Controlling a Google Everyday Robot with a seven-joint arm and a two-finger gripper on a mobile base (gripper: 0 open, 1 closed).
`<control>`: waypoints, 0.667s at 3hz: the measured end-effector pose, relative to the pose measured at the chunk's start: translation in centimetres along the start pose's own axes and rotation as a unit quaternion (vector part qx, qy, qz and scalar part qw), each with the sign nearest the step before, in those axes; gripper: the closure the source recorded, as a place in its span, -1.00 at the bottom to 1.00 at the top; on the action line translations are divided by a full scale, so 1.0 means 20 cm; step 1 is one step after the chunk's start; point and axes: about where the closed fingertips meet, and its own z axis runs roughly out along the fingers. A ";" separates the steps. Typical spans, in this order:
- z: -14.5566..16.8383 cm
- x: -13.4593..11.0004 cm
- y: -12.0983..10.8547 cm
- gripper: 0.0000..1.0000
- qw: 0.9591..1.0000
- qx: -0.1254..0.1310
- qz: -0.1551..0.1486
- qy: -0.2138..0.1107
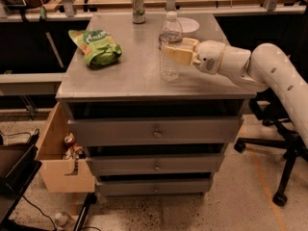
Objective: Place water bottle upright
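The water bottle (169,70), clear ribbed plastic with a white cap, stands upright on the grey cabinet top (125,78), right of the middle. My gripper (179,50) reaches in from the right at the bottle's mid-height. One cream finger (172,55) crosses the front of the bottle and the other lies behind it, and the fingers are opening around its body. The white arm (269,66) runs off to the right.
A green chip bag (96,46) lies at the left of the top. A green-silver soda can (138,7) stands at the back, and a white plate (190,25) behind the bottle. An open cardboard box (60,170) stands at lower left. An office chair base (284,153) stands at right.
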 end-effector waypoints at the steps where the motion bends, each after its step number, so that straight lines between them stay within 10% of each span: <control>1: 0.00 0.00 0.00 0.21 1.000 0.000 0.000 0.000; 2: 0.00 0.00 0.00 -0.23 1.000 0.000 0.000 0.000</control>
